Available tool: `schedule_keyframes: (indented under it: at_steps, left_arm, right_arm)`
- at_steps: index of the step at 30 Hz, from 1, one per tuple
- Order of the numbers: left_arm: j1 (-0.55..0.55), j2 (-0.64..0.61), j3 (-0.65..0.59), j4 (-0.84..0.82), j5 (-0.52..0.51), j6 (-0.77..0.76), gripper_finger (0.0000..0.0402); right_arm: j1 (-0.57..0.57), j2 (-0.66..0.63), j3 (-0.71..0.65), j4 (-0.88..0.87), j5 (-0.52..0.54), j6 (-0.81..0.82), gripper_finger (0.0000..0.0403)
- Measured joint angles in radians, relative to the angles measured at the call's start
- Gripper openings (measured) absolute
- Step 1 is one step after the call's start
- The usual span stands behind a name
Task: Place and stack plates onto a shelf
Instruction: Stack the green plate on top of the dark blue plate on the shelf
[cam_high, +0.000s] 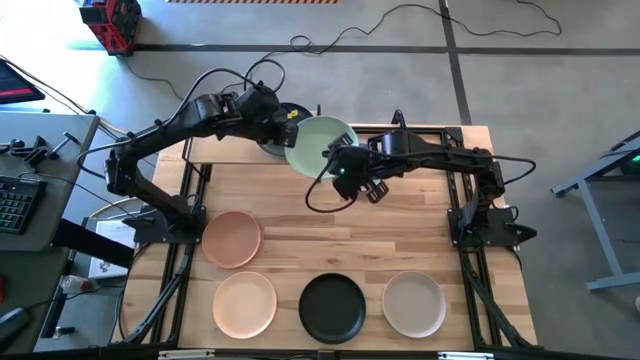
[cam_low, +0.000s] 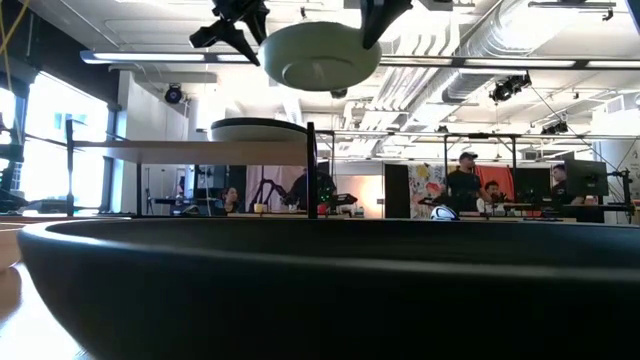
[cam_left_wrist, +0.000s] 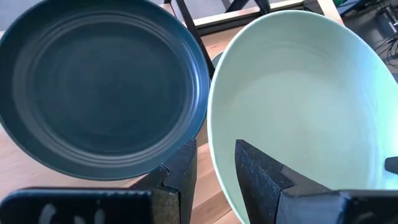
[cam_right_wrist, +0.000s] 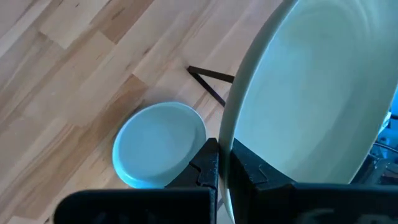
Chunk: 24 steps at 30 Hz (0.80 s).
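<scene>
Pale green plate hangs in the air above the far side of the bench, gripped by the right arm; the left gripper has its jaws part open around one edge, the right gripper clenched on the other. Beside it a dark plate lies on the shelf; pink, peach, black and beige plates lie nearer the front.

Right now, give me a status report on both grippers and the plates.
Left gripper part open, right gripper shut on the green plate, held above the shelf. Dark plate already on shelf. Four plates wait at the table's front.
</scene>
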Motion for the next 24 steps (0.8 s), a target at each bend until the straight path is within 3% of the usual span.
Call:
schedule_keyframes:
  at_steps: [15,24]
  left_arm:
    - [0.001,0.000,0.000,-0.004,0.000,0.002,0.0091]
    - [0.001,0.000,0.000,-0.010,-0.004,0.052,0.0040]
  right_arm:
    - [0.000,0.000,0.000,0.068,0.059,-0.026,0.0000]
    - [0.000,0.000,0.000,0.093,0.059,-0.027,0.0000]
